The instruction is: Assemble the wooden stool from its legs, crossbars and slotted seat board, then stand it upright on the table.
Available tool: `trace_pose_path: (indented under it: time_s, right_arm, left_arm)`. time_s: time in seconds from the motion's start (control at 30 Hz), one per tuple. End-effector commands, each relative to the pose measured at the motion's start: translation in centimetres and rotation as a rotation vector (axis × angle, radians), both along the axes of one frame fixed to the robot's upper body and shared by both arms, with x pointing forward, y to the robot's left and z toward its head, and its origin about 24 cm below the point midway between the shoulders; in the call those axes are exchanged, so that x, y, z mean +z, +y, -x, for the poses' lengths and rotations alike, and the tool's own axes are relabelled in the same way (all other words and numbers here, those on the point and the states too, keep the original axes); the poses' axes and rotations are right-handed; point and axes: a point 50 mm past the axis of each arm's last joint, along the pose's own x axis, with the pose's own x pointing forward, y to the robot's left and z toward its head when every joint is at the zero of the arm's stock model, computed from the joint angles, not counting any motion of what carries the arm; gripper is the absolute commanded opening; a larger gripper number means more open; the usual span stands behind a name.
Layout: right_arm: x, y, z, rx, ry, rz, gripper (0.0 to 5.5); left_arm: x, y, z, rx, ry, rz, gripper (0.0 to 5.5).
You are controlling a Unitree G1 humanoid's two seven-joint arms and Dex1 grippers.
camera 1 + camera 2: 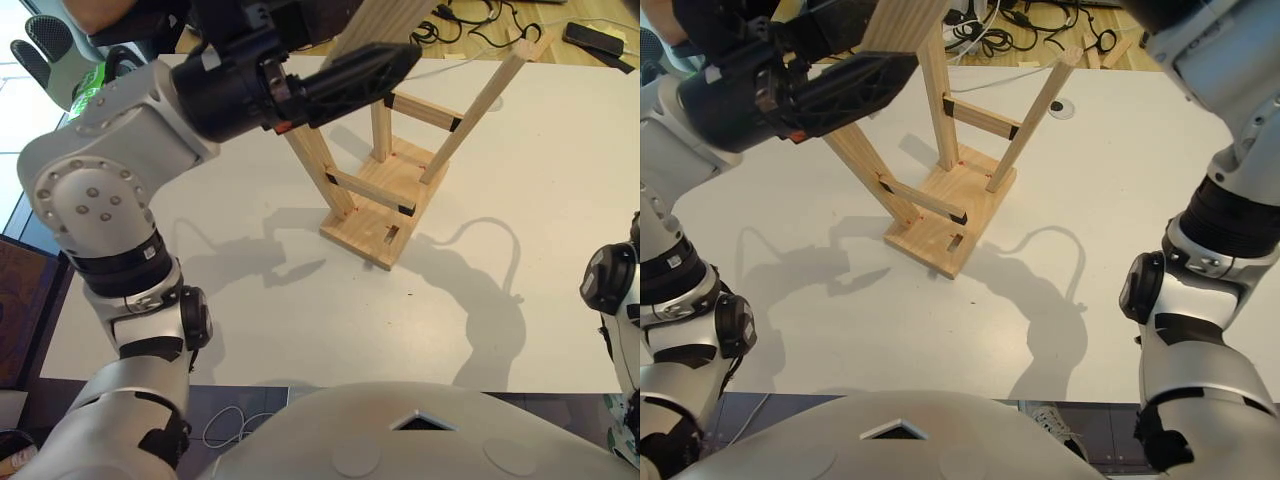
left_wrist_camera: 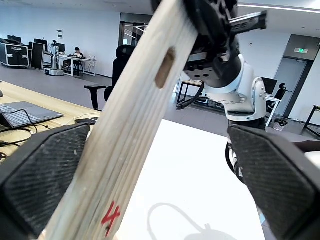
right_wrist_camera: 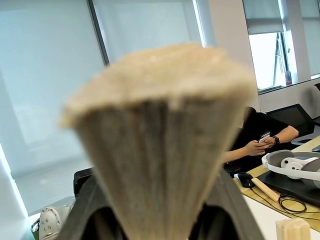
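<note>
Both hands met above the desk (image 1: pixel 300 320) on one loose leg (image 2: pixel 135 135).

**Right hand.** The right hand (image 2: pixel 210 25) was clamped on the upper end of the leg. In its wrist view the end face of the leg sat between its two dark fingers (image 3: pixel 90 210).

**Left hand.** The left hand (image 2: pixel 157 150) stood wide, lower on the same leg than the right hand. The leg passed between its two pads. It lay against one pad (image 2: pixel 45 175) and was well apart from the other pad (image 2: pixel 275 175). A slot (image 2: pixel 165 70) in the leg's face lay between the two hands. A red mark (image 2: pixel 110 220) lay on the leg at the base of the left hand.

**Stool.** The part-built stool (image 1: pixel 385 190) stood inverted on the desk, below the left hand.
- The seat board (image 1: pixel 365 240) lay flat on the desk.
- Three legs rose from it. The nearest leg (image 1: pixel 315 165) was directly under the left hand's fingers.
- One crossbar (image 1: pixel 425 110) joined the two legs farther from the left hand.
- A second crossbar (image 1: pixel 365 190) ran from the nearest leg, and its other end was free.
- An open slot (image 1: pixel 391 236) showed in the seat board just beside that free end.

**Surroundings.** Cables (image 1: pixel 480 25) lay on a wooden table beyond the desk, past both hands.
</note>
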Motion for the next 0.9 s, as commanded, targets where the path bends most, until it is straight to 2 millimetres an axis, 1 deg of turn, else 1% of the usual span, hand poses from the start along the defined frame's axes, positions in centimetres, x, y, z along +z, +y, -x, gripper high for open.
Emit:
trace_pose_path:
  time_s: [0.03,0.1,0.13,0.17,0.2,0.23,0.27,0.3,0.33,0.37,0.43,0.5,0.6,0.77,0.83,0.9]
  right_arm:
    - [1.1,0.0,-0.2,-0.034,-0.039,-0.035,0.99]
    - [1.2,-0.3,-0.2,-0.044,-0.044,-0.042,0.99]
    - [1.4,-0.4,-0.2,-0.050,-0.049,-0.045,0.99]
    - [1.5,-0.6,-0.2,-0.058,-0.055,-0.049,0.99]
    - [1.7,-0.8,-0.2,-0.065,-0.059,-0.053,0.99]
    - [1.8,-1.0,-0.3,-0.073,-0.062,-0.060,0.99]
    - [1.9,-1.3,-0.3,-0.084,-0.064,-0.068,0.99]
    - [2.0,-1.5,-0.4,-0.096,-0.063,-0.075,0.99]
    - [2.0,-1.8,-0.6,-0.116,-0.059,-0.083,0.99]
    - [2.0,-2.1,-0.7,-0.136,-0.054,-0.088,0.99]
    - [1.8,-2.6,-1.1,-0.183,-0.041,-0.095,0.99]
    - [1.7,-3.2,-1.5,-0.239,-0.031,-0.104,0.99]
    - [1.3,-3.8,-1.9,-0.293,-0.014,-0.100,0.99]
    - [-0.9,-4.3,-2.3,-0.343,0.045,-0.038,0.99]
    - [-1.9,-4.8,-2.3,-0.365,0.072,-0.015,0.99]
    - [-2.7,-5.4,-2.2,-0.384,0.093,0.003,0.99]
  left_arm:
    - [0.7,0.5,-0.7,0.066,-0.018,-0.011,5.09]
    - [1.4,1.8,-2.4,0.206,-0.041,0.027,5.09]
    - [1.9,3.4,-4.1,0.344,-0.059,0.064,5.09]
    - [1.7,5.0,-5.5,0.459,-0.065,0.061,5.09]
    - [1.1,6.1,-6.5,0.533,-0.067,0.035,5.09]
    - [0.0,6.8,-7.0,0.557,-0.049,-0.001,5.09]
    - [-1.6,7.0,-7.1,0.540,-0.021,-0.060,5.09]
    - [-3.2,7.1,-7.1,0.513,0.008,-0.108,5.09]
    - [-4.9,7.0,-6.6,0.467,0.046,-0.157,5.09]
    - [-6.2,6.9,-6.1,0.424,0.078,-0.191,5.09]
    - [-8.0,6.6,-5.0,0.350,0.119,-0.234,5.09]
    - [-8.9,5.9,-4.1,0.300,0.140,-0.250,5.09]
    - [-9.0,4.9,-3.1,0.247,0.153,-0.230,5.09]
    - [-7.9,2.8,-1.9,0.206,0.142,-0.176,5.09]
    - [-7.5,2.0,-1.5,0.186,0.140,-0.156,5.09]
    - [-7.2,1.7,-1.1,0.181,0.141,-0.148,5.09]
